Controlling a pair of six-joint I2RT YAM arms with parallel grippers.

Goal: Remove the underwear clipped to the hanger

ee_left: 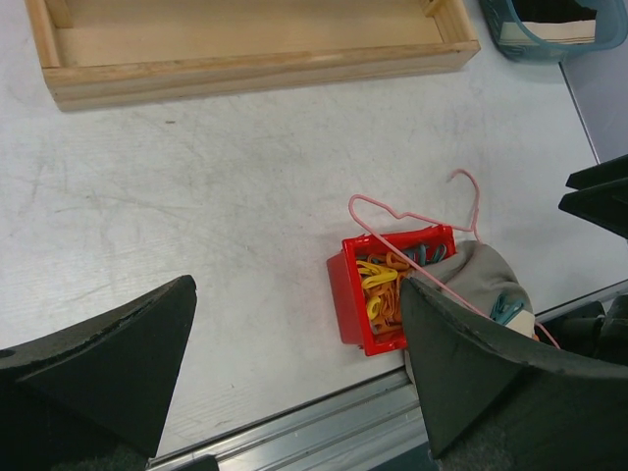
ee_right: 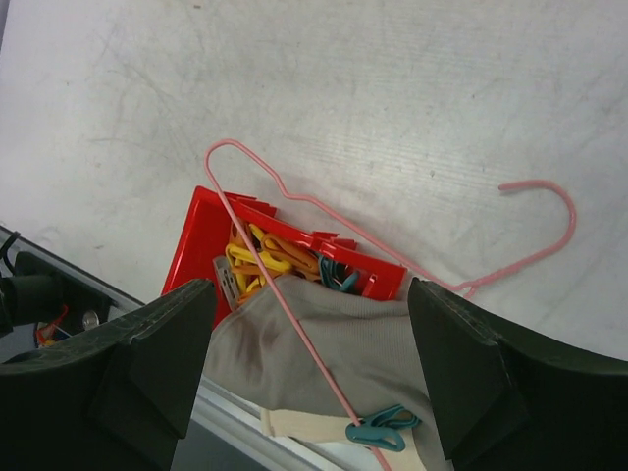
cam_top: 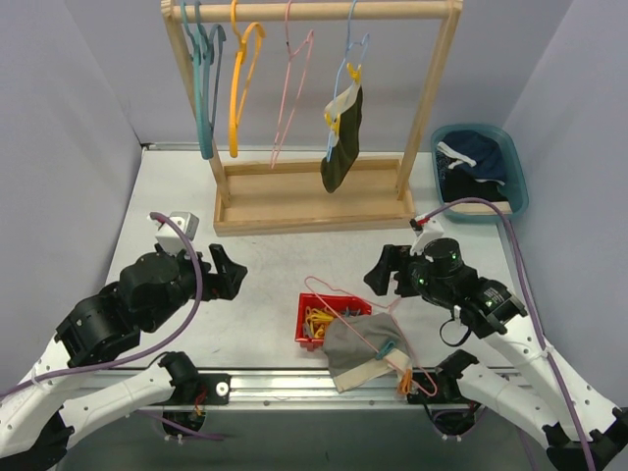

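The grey-beige underwear (cam_top: 355,351) lies at the table's front edge, partly over a red bin. It is held to a pink wire hanger (cam_top: 339,292) by a teal clip (cam_top: 389,347). The right wrist view shows the same underwear (ee_right: 339,343), clip (ee_right: 381,429) and hanger (ee_right: 257,257). The dark olive-black underwear (cam_top: 342,137) hangs clipped to a light blue hanger (cam_top: 353,49) on the wooden rack. The navy underwear (cam_top: 478,154) lies in a teal bin. My left gripper (cam_top: 232,275) is open and empty, left of the red bin. My right gripper (cam_top: 379,276) is open above the grey-beige underwear.
The red bin (cam_top: 306,319) holds several yellow, orange and teal clips. The wooden rack (cam_top: 314,201) stands at the back with teal, orange and pink hangers. The teal bin (cam_top: 517,177) is at the back right. A metal rail (cam_top: 294,388) runs along the front edge.
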